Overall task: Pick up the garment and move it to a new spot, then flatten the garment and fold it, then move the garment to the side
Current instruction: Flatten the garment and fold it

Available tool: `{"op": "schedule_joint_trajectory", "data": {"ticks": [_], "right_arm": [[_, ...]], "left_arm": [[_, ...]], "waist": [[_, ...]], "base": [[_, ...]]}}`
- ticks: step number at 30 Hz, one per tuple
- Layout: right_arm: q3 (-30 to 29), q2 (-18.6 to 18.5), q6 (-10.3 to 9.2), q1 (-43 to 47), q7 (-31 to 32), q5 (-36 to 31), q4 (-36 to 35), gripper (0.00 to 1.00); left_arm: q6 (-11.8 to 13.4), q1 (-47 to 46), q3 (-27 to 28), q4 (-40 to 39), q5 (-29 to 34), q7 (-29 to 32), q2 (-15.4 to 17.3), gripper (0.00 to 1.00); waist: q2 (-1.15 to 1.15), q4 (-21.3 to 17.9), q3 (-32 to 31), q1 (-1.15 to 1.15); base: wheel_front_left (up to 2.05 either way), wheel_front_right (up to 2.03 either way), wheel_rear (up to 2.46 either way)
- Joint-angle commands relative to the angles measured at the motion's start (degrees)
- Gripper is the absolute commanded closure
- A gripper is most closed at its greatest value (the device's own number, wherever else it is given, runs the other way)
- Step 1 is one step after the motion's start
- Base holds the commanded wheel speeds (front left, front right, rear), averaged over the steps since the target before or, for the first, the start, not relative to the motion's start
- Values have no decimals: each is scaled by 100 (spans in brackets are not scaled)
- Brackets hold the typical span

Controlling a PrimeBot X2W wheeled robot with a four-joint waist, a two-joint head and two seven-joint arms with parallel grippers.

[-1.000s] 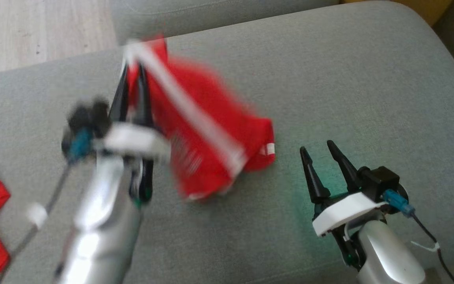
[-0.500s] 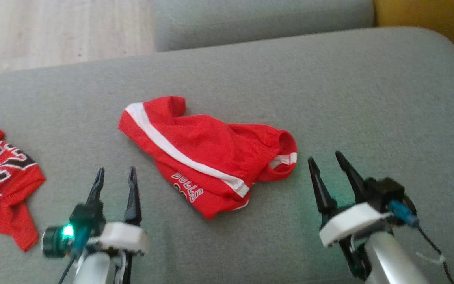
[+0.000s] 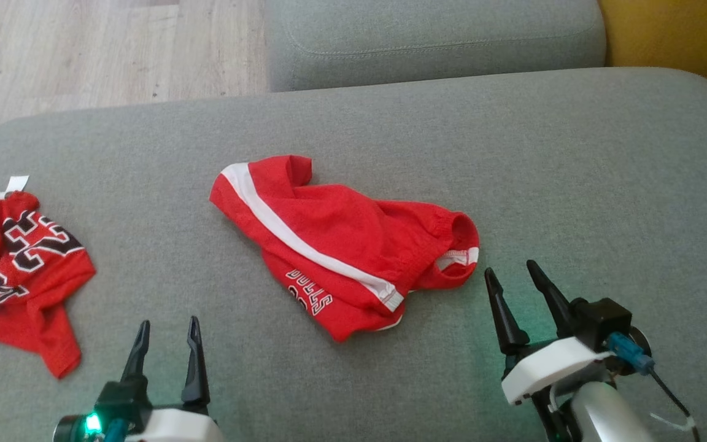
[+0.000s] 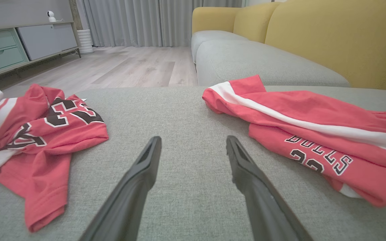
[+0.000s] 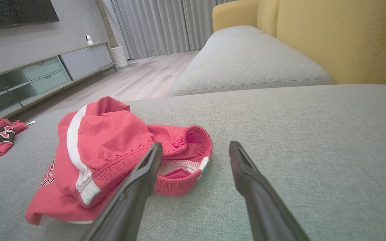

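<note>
Shorts [image 3: 341, 245], one pair, now lie dropped, apart from one jersey [image 3: 22, 270]; left pincer [image 3: 168, 322] and right pincer [image 3: 510, 268] both gape, empty.

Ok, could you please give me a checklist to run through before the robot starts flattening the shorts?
1. Left gripper open and empty: ok.
2. Right gripper open and empty: ok; its fingertips stand just short of the waistband.
3. Red shorts lying on the grey cushion, free of both grippers: ok.
4. Shorts lying flat: not ok; they are bunched, with one end folded over and the waistband gaping.
5. Bare cushion around the shorts for spreading: ok; the jersey lies well apart, to the robot's left.
6. How the layers underneath are folded: cannot tell.
</note>
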Motion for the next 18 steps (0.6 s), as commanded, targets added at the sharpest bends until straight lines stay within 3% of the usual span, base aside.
{"op": "schedule_joint_trajectory", "data": {"ticks": [1,5,12,18], "right_arm": [[129,6,-4,-51,-14,-11,-148,0],[383,6,-4,-128,-14,172,-73,0],[1658,6,-4,-587,-14,1157,577,0],[1976,6,-4,-905,-14,1625,908,0]], "left_arm": [[-22,-189,194,-198,35,-29,19,0],[-68,-243,137,-165,33,-29,-1,0],[-110,-418,-164,-23,-91,-29,-9,0],[-138,-525,-299,24,-112,-29,-9,0]], "waist": [[0,6,10,1],[0,75,110,1],[0,512,452,1],[0,862,656,1]], "base": [[0,0,0],[0,0,0],[0,0,0],[0,0,0]]}}
